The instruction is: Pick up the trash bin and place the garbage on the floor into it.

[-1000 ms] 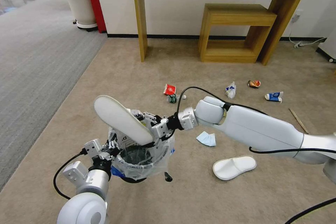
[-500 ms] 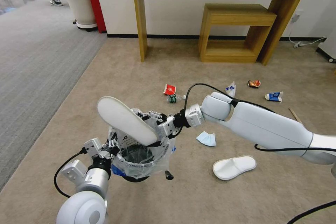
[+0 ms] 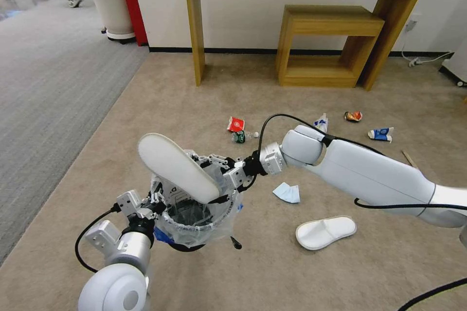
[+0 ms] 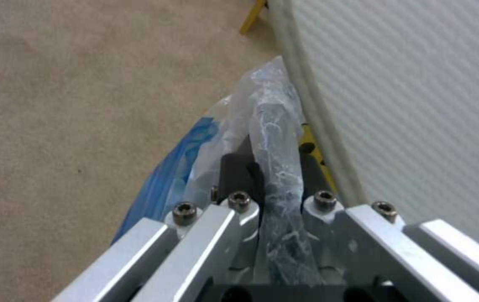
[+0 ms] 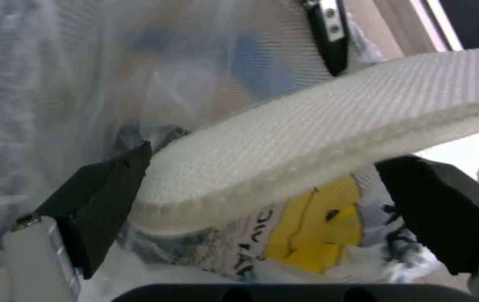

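Moved: since a second ago the right arm has shifted a little toward the robot's right and its elbow has lifted; the slipper between its open fingers has slid slightly rightward over the bin, still tilted.
Right gripper (image 3: 224, 181): over the far side of the bin mouth, its black fingers (image 5: 105, 197) spread on either side of the slipper's end; the left-hand finger touches the edge, the other stands a little apart, so the hold looks loose.
First slipper (image 3: 177, 167): white, sole up, slanting up and away to the robot's left, its lower end over the bin opening.
Left gripper (image 3: 154, 202): at the near-left rim of the bin, clenched on the rim and the plastic liner (image 4: 276, 138), holding the bin off the carpet.
Trash bin (image 3: 194, 228): dark blue, lined with clear printed plastic, in front of the robot's left side.
Carpet (image 3: 272, 272): beige.
Second slipper (image 3: 326, 232): flat on the carpet to the right of the bin.
Blue tissue (image 3: 287, 192): between bin and second slipper, farther back.
Other litter: red packet (image 3: 236, 124), small bottle (image 3: 241, 136), wrapper (image 3: 353, 116), carton (image 3: 381, 133), all well beyond the bin.
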You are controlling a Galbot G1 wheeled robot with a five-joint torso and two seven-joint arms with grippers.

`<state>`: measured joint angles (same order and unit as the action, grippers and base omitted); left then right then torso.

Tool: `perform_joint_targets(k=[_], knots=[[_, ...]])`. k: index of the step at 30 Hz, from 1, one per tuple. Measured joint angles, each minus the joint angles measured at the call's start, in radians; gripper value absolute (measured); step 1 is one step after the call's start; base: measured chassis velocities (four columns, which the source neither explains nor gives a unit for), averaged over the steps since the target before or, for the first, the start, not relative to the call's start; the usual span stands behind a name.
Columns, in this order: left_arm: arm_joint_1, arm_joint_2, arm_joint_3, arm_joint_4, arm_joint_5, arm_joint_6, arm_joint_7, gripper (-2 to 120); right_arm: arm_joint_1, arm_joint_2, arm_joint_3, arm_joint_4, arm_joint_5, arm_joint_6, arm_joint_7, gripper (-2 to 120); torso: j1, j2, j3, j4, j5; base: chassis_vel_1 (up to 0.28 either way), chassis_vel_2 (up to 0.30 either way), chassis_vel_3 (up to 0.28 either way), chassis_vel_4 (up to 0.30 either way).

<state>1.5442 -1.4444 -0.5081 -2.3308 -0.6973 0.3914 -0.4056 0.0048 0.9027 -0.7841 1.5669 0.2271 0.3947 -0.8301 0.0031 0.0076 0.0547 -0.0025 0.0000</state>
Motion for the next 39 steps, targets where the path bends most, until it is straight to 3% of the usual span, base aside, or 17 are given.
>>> perform_joint_targets(k=[18, 33, 39], knots=[[0.003, -0.008, 0.017, -0.011, 0.008, 0.004, 0.000, 3, -0.023, 0.021, 0.045, -0.052, -0.110, 0.002, 0.021, 100, 0.000, 0.000, 0.000, 0.0000, 0.0000, 0.000, 0.000, 0.000, 0.000], [0.004, -0.010, 0.031, 0.000, 0.005, 0.004, 0.005, 3, 0.006, 0.041, 0.037, -0.046, -0.095, -0.006, 0.062, 99, 0.000, 0.000, 0.000, 0.0000, 0.0000, 0.000, 0.000, 0.000, 0.000], [0.006, -0.005, 0.024, 0.015, 0.009, 0.001, 0.006, 3, -0.019, 0.017, 0.065, -0.013, -0.053, -0.042, 0.149, 96, 0.000, 0.000, 0.000, 0.0000, 0.0001, 0.000, 0.000, 0.000, 0.000]])
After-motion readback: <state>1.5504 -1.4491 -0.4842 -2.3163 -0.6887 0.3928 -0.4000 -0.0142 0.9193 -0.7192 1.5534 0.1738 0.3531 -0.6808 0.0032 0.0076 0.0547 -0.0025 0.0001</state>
